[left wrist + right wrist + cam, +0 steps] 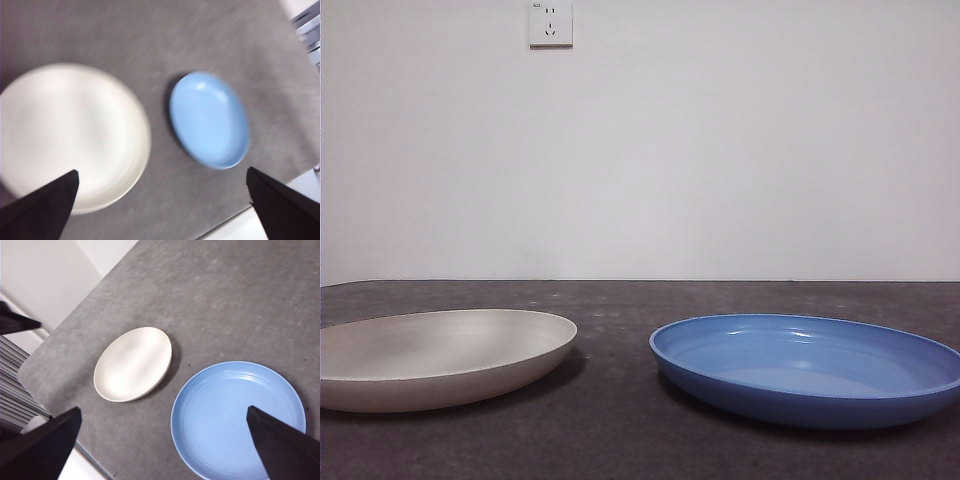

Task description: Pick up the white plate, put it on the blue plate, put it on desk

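So we're at the start here: the white plate (440, 355) sits flat on the table (620, 420), with the blue plate (810, 365) beside it and a clear strip of table between them. Nothing's stacked yet.

Our left end effector (160, 205) is high above the white plate with its jaws spread wide and holding nothing. That view is blurry, so we can't tell much more. The right end effector (160, 445) hangs over the blue plate, also wide open and empty.

For the pickup, we'd go with the left one since it's the closer. A shallow plate lying flat gives no side to squeeze, so we'd come down at the rim, one jaw above the lip and one below. Expect it to slide or tip if we're off.
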You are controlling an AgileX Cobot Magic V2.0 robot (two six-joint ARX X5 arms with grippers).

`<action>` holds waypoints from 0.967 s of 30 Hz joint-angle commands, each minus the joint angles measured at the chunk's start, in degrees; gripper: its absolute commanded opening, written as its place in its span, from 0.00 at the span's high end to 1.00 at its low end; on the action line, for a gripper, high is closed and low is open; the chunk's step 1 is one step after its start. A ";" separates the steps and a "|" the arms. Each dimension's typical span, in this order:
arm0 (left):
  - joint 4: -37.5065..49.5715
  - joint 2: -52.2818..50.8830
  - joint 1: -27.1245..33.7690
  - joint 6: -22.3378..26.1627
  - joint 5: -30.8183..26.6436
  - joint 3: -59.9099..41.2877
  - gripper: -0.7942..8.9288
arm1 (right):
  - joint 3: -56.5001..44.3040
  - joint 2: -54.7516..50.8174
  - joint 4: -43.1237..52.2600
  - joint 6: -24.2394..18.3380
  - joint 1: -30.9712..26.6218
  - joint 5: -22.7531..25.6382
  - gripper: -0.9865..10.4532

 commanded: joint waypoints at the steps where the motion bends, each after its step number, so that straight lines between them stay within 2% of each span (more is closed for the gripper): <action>1: -0.87 5.95 2.51 2.36 0.33 1.79 0.24 | 1.27 0.22 -0.33 -0.28 0.22 -0.61 0.35; 8: -0.39 18.91 9.49 4.37 0.35 1.79 0.24 | 1.27 0.22 -1.44 -0.55 0.22 -1.51 0.35; 14: 3.06 28.15 13.11 6.10 0.37 1.79 0.25 | 1.27 0.22 -1.44 -0.72 0.22 -1.49 0.35; 20: 6.25 38.07 14.86 8.15 3.76 1.79 0.25 | 1.27 0.22 -1.44 -1.01 0.22 -1.46 0.35; 25: 9.40 44.85 15.28 8.35 4.28 1.79 0.25 | 1.27 0.24 -1.44 -1.38 0.22 -1.46 0.35; 29: 11.43 48.46 15.58 8.55 8.63 1.79 0.25 | 1.27 0.24 -1.44 -1.38 0.22 -1.46 0.35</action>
